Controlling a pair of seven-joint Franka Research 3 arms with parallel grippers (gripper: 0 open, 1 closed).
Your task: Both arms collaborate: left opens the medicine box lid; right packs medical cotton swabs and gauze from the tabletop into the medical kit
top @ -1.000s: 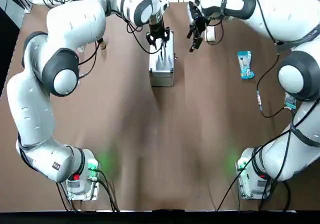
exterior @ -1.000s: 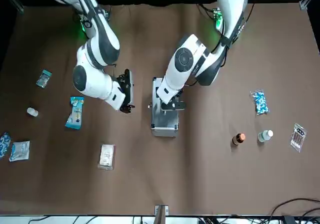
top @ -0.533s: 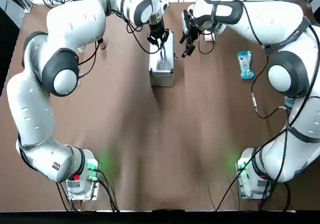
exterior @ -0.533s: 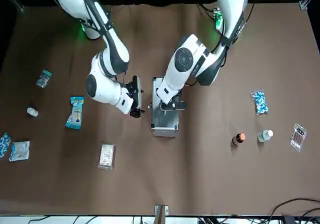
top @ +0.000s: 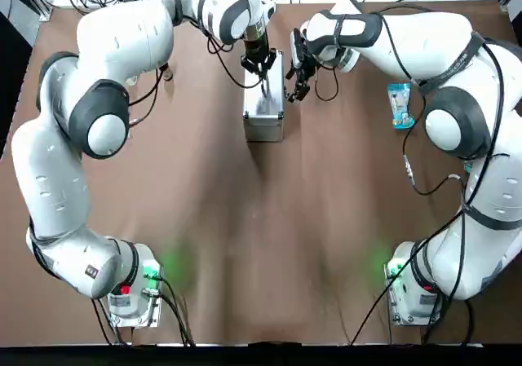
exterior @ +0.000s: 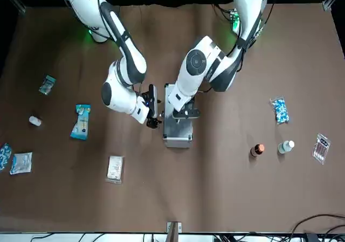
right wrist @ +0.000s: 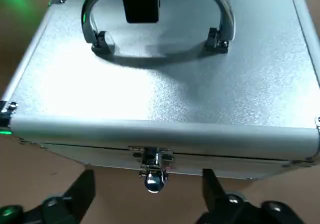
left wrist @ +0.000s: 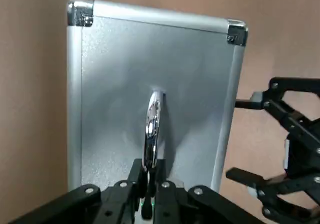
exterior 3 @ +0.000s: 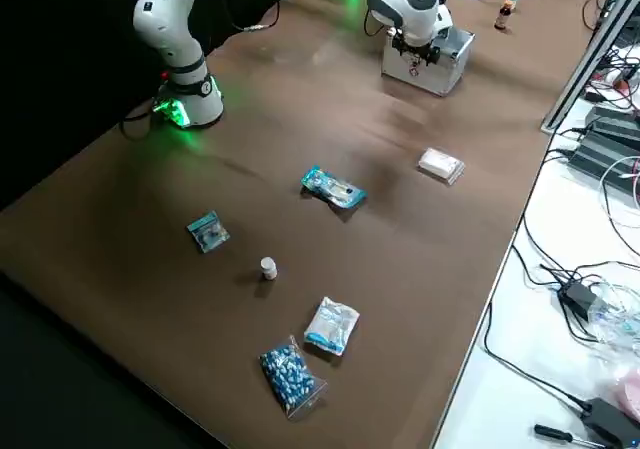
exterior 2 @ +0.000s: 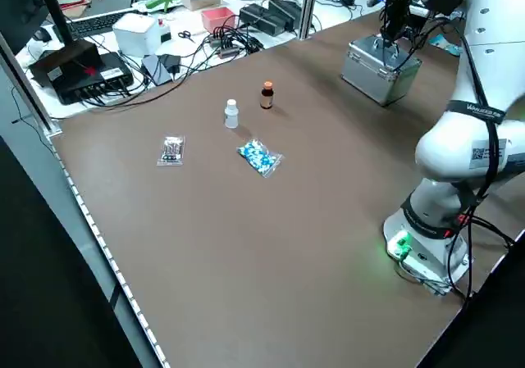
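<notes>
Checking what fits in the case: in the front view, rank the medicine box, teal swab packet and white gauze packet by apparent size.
1. The medicine box, lid shut, largest.
2. The teal swab packet.
3. The white gauze packet, slightly smaller than the swabs; the difference is small.

**A:** Where's the left arm (top: 98,113) at in the top view?

**B:** It climbs the left edge of the frame, then bends across the top toward centre. The left gripper (top: 258,62) points down at upper centre, fingers pinched together on the handle (left wrist: 152,121). The left wrist view shows that clearly.

**A:** And the right one?

**B:** The right arm (top: 453,121) runs up the right edge and reaches leftward across the top. The right gripper (top: 294,59) sits just right of the left one, tilted sideways, fingers (right wrist: 67,199) spread wide with nothing between them. In the front view it's left of centre (exterior: 152,109).
</notes>
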